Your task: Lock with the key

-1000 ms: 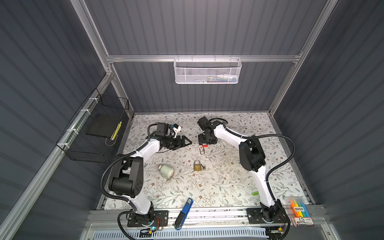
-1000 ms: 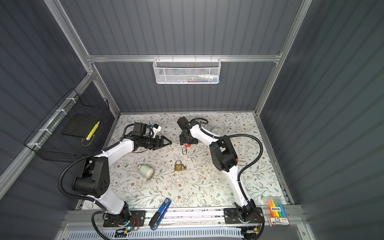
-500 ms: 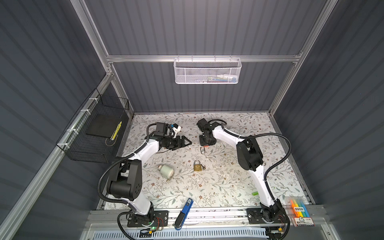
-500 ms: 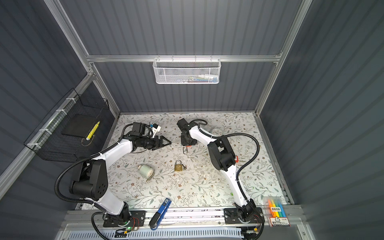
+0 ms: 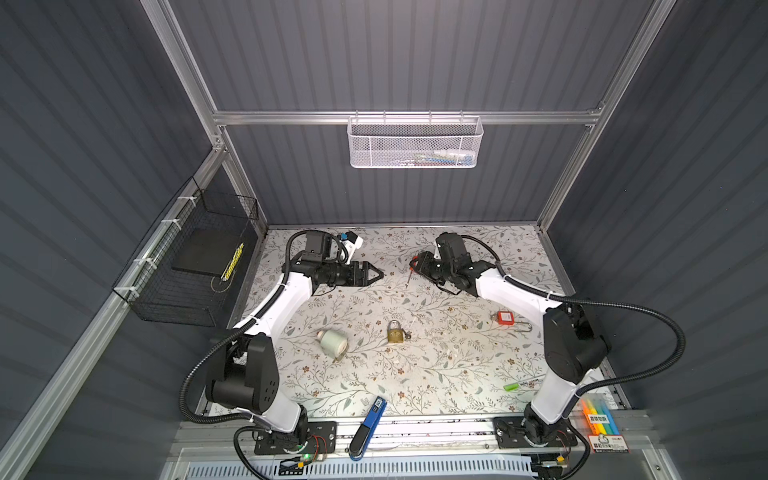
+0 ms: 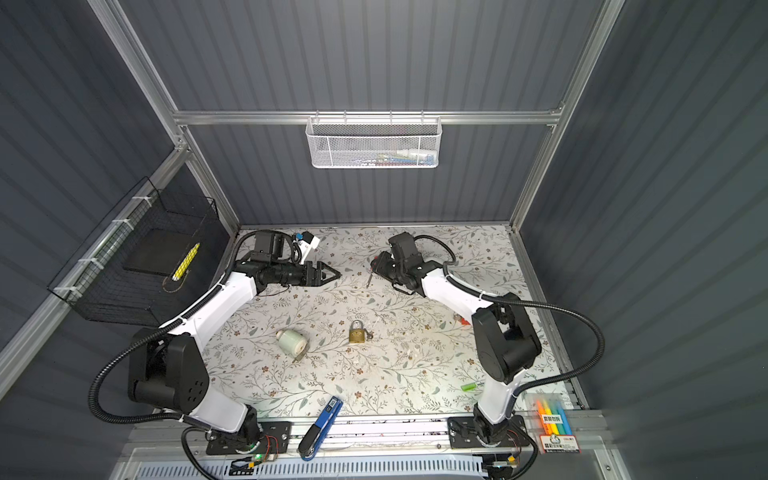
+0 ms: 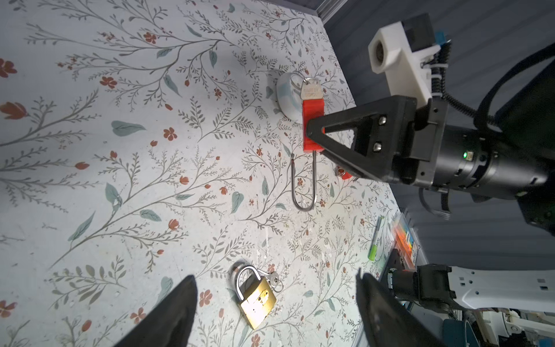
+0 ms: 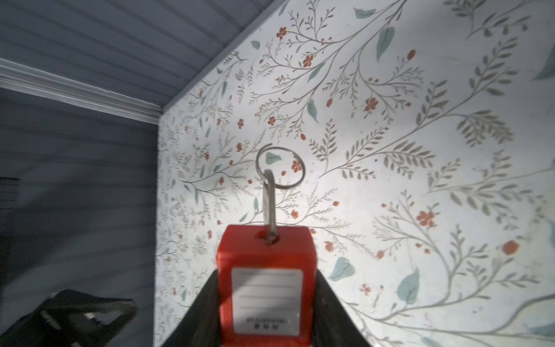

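since a second ago: right pincer [image 8: 267, 279] went from spread over the red lock [image 7: 313, 111] to pinching it. it carried the lock up and a little right from where it lay on the desk [image 5: 457, 357]. right elbow [image 5: 573, 345] swung out toward the right edge and uncovered a second red piece [image 5: 505, 318] lying there; cannot tell what it is. left pincer [image 5: 378, 273] rose a little.

now:
- right pincer grips the red lock by its two narrow sides, labelled face toward my wrist.
- red lock sits over the back middle of the desk.
- key [image 8: 270, 207] stands in the end away from the shackle [image 7: 314, 177].
- shackle hangs toward the front edge, open, short leg free of the body. whether its bend clears the desk, cannot tell.
- left pincer is spread wide, holding nothing, off the desk. it is left of the red lock with its tips pointing at it, near but apart.
- brass lock [image 5: 395, 333] lies flat mid-desk and its shackle looks closed. small keys [image 5: 406, 335] lie just beside it on the right.
- white tub [image 5: 332, 343] lies on its side to the left of the brass lock, apart.
- green marker [image 5: 512, 386] lies near the front right corner.
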`<state>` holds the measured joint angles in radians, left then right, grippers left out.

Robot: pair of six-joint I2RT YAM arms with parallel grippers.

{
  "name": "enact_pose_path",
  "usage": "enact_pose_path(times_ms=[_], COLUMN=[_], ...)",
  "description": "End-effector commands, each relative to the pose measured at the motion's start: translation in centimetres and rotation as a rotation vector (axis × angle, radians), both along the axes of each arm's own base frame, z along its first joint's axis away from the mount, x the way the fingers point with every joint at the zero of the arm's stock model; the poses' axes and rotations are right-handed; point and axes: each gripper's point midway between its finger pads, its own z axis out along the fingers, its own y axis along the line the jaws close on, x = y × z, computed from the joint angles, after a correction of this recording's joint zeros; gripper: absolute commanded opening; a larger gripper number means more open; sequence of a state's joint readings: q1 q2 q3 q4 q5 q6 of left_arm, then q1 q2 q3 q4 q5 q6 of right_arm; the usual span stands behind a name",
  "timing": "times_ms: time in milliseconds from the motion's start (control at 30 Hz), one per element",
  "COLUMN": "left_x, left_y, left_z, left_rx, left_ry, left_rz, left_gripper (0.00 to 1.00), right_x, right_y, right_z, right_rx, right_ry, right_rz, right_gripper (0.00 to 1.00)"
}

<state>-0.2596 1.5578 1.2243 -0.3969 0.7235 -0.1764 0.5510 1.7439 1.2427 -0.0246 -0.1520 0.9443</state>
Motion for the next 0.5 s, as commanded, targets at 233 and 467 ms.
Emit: enact_pose_path(times_ms=[233, 467], left_x=[-1.3, -0.3], left_y=[-8.4, -9.5], left_z=[2.4, 1.0], left_rx=[-0.066, -0.023], left_ry=[-0.07, -0.042], left_rz=[-0.15, -0.121], left_gripper=[0.79, 0.7], right_x=[-1.1, -2.1], right_y=[-0.3, -1.0], right_z=[4.5, 6.0], right_rx=[0.307, 0.305], right_ry=[-0.008, -0.024], right_rz=[-0.142, -0.137], right_gripper=[0.37, 0.38])
